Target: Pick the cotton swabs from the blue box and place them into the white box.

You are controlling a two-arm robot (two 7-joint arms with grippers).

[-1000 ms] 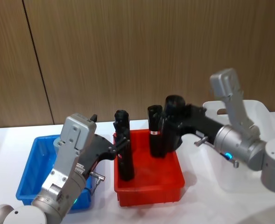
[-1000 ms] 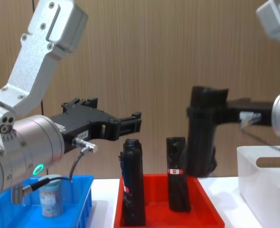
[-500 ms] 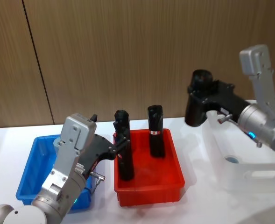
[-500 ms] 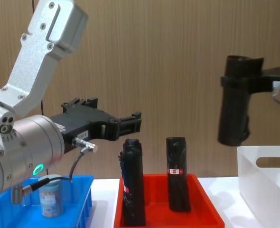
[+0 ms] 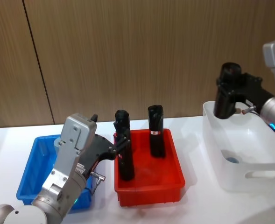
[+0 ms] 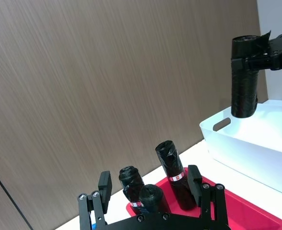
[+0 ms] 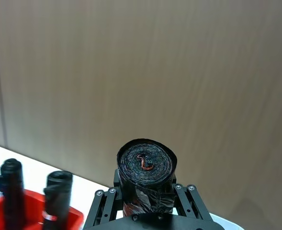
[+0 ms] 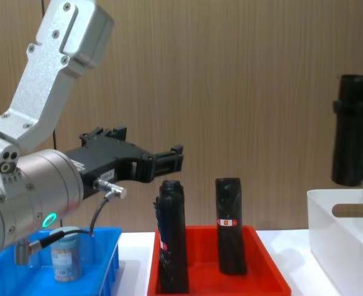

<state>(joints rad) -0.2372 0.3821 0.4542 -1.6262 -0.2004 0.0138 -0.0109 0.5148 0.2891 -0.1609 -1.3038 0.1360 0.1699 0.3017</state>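
One tub of cotton swabs (image 8: 65, 256) stands in the blue box (image 8: 101, 262), beneath my left arm. Inside the white box (image 5: 261, 173) a pale blue round lid (image 5: 231, 159) lies on the floor; it looks like a cotton swab tub. My left gripper (image 5: 117, 145) hovers open and empty between the blue box (image 5: 32, 163) and the red tray; its fingers (image 6: 105, 184) stand wide apart. My right gripper (image 5: 227, 93) is shut on a black roll (image 7: 146, 165), held upright above the white box's (image 8: 347, 246) far left corner.
A red tray (image 5: 149, 189) sits between the two boxes, with three black rolls (image 5: 156, 133) upright in it. A wooden wall runs close behind the white table (image 5: 198, 207).
My right gripper has carried the black roll from the red tray up and to the right, over the white box. The left arm has stayed still.
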